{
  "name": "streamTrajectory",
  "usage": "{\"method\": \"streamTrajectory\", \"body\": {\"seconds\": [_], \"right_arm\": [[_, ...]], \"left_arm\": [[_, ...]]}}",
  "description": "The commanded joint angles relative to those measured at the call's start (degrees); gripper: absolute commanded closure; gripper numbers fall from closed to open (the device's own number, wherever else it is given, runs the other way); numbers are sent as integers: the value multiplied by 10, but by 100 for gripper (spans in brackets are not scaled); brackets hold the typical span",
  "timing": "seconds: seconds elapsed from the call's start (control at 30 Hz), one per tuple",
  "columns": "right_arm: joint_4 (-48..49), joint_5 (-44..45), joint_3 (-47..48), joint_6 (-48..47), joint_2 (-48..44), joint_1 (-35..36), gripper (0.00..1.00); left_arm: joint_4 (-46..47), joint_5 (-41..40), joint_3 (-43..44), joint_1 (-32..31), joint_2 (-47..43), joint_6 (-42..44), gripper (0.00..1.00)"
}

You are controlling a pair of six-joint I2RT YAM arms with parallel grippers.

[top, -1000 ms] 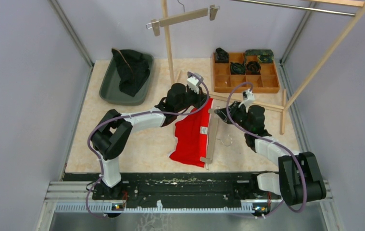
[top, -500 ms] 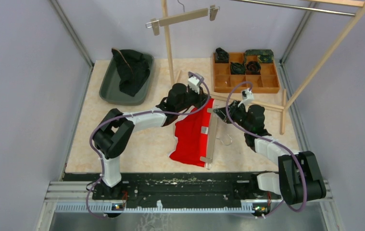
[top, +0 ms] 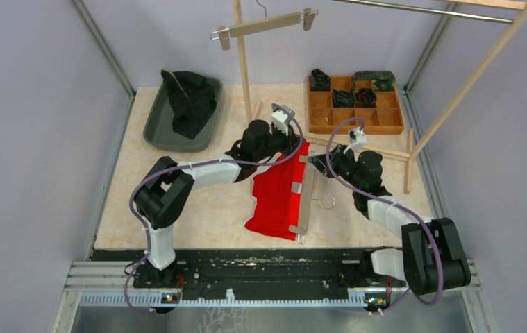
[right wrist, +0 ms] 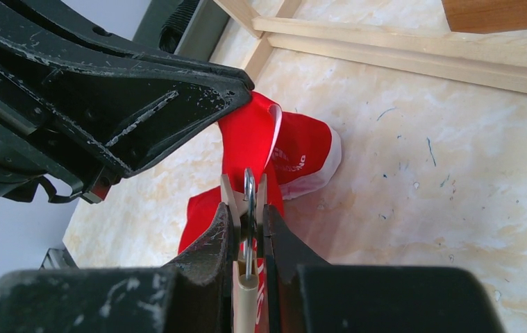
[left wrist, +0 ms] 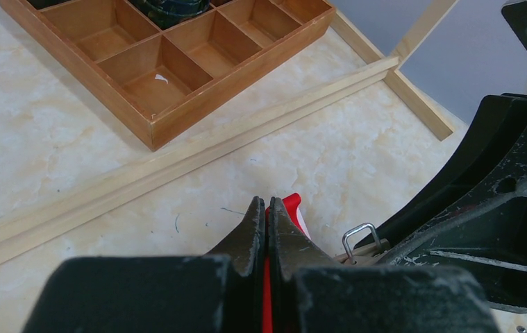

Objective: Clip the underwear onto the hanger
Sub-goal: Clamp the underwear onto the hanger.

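Held up above the desk [top: 198,205], the red underwear [top: 274,198] has the wooden hanger [top: 307,201] along its right edge. At their far end, the left tool [left wrist: 266,208] is clenched on the underwear's corner; the right tool [right wrist: 248,218] pinches the hanger's clip [right wrist: 249,182]. Beyond stands a wooden organizer [top: 355,119].

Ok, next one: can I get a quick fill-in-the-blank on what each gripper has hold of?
1. The left gripper is shut on the ____ underwear.
2. The right gripper pinches a ____ of the wooden hanger.
3. That hanger is held up above the ____.
4. The compartment box stands on the ____ arm's side.
Missing words: red; clip; table; right.
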Motion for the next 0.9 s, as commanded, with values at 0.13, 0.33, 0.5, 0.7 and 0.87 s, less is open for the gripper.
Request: {"method": "streamTrajectory", "body": {"seconds": [0.13, 0.33, 0.5, 0.7, 0.87], "right_arm": [[47, 4, 31, -25, 1, 6, 100], [44, 5, 37, -25, 4, 6, 100], [45, 4, 38, -26, 8, 6, 100], [51, 1, 43, -26, 19, 6, 100], [53, 0, 46, -24, 25, 6, 100]], "left_arm": [[31, 12, 16, -3, -1, -5, 100], [31, 13, 16, -4, -4, -4, 100], [32, 14, 17, -5, -6, -4, 100], [37, 21, 17, -6, -4, -8, 100], [37, 21, 19, -7, -3, -8, 100]]}}
